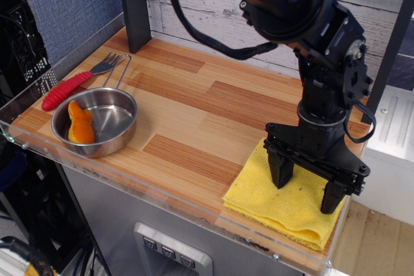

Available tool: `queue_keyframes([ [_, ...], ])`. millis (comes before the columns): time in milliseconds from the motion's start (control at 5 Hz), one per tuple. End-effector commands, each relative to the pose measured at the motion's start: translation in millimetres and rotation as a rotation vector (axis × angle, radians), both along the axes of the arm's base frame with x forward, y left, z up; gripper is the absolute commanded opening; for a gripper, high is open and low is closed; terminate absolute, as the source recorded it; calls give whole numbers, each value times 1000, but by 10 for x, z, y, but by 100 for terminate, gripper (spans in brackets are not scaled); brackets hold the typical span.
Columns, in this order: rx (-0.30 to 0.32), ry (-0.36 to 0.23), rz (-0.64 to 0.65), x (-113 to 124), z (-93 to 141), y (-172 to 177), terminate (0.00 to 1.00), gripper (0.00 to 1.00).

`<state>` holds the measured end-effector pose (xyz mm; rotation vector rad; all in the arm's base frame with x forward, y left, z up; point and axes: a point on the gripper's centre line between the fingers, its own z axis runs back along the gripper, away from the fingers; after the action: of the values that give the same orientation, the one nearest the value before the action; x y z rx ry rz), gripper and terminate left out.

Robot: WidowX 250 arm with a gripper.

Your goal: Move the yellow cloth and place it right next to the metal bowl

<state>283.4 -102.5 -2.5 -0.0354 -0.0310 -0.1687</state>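
Note:
The yellow cloth lies at the table's front right corner, its frayed edge close to the front rim. My black gripper is open, fingers pointing down, with both fingertips on or just above the cloth, one to the left and one to the right. The metal bowl stands at the front left, far from the cloth, with an orange object inside it. Its wire handle points toward the back.
A red-handled fork lies just behind the bowl at the far left. A dark post stands at the back left. A clear plastic rim runs along the front edge of the wooden table.

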Motion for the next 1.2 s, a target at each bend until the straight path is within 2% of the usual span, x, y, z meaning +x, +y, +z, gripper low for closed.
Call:
queue_keyframes([
  [0,25,95,98,-146,-158,723,0,100],
  [200,49,40,142,24,-24,674,0,100],
  [400,56,14,137,152,4,510,0,100],
  [600,78,27,103,280,-65,357,0,100],
  [800,74,44,115,322,-80,441,0,100],
  [1000,82,39,172,324,31,778,0,100],
])
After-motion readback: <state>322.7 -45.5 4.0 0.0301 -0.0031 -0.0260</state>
